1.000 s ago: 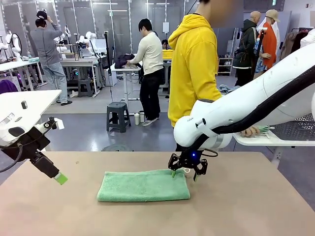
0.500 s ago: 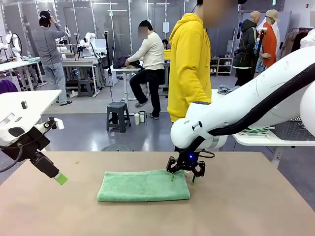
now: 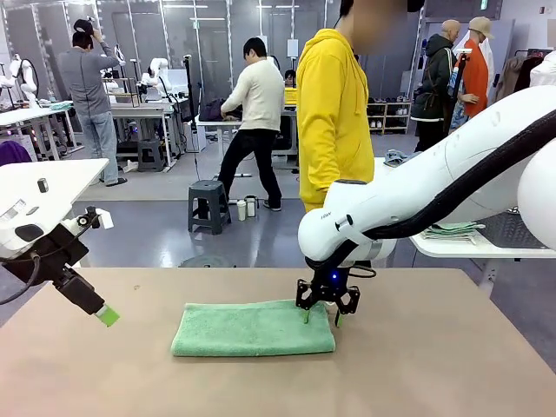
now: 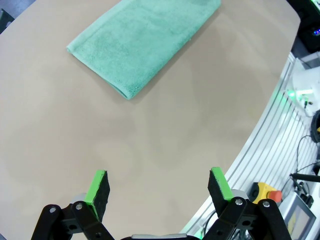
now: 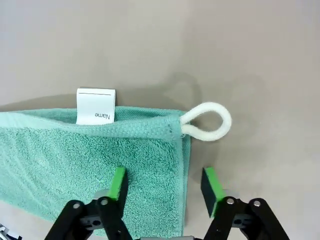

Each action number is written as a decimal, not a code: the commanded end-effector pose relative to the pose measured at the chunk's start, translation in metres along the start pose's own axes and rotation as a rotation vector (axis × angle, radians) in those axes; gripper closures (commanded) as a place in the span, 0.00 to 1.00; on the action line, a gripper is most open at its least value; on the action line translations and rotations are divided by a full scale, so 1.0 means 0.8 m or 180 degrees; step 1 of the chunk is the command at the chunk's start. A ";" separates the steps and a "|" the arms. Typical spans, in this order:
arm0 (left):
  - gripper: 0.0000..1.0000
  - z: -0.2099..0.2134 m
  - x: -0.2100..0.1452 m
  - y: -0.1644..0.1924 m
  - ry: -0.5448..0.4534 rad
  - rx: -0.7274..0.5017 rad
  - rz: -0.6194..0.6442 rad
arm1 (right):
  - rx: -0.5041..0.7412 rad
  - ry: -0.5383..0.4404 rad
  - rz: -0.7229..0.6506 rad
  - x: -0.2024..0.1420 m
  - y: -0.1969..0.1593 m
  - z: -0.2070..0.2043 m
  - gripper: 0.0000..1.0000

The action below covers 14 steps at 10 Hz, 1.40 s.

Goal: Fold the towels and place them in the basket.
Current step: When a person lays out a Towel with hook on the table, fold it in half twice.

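Front view is showing the green towel (image 3: 254, 328) lying folded into a long strip near the middle of the tan table (image 3: 434, 365), its long side running across the picture. Right wrist view is looking down on one corner of it, where a white label (image 5: 95, 106) is sticking out from the edge and a white loop (image 5: 207, 121) is resting on the bare table beside it. The right gripper (image 3: 322, 318) is hanging low over the towel's far right corner, jaws parted and gripping nothing. One finger is standing over the terry, the other over the table just past the short edge. Whether the tips are touching the cloth I cannot tell. The left gripper (image 3: 106, 314) is hanging well apart to the towel's left, above the table, jaws spread wide and empty. A person in a yellow hoodie (image 3: 334, 113) is standing at the far side.
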<state>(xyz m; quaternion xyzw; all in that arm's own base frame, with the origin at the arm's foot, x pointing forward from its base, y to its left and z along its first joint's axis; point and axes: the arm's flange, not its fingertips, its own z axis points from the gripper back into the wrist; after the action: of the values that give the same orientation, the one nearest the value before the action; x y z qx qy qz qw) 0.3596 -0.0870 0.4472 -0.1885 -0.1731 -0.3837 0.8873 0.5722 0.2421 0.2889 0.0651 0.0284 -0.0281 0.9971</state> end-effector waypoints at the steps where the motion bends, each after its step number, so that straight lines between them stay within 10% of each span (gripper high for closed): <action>1: 0.00 -0.002 0.000 0.002 0.0002 0.0047 -0.0009 | -0.0134 0.0037 -0.0083 0.005 0.007 -0.008 0.64; 3: 0.00 -0.002 0.000 0.002 0.0002 0.0047 -0.0009 | -0.0122 0.0060 -0.0077 0.006 0.008 -0.008 1.00; 14: 0.00 -0.002 0.000 0.002 0.0002 0.0047 -0.0009 | -0.0291 -0.0131 0.0157 -0.016 -0.029 0.039 1.00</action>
<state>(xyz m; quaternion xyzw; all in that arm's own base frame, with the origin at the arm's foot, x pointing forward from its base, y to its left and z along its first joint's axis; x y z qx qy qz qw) 0.3596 -0.0869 0.4472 -0.1885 -0.1731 -0.3837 0.8873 0.5713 0.2352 0.3076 0.0509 0.0224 -0.0180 0.9983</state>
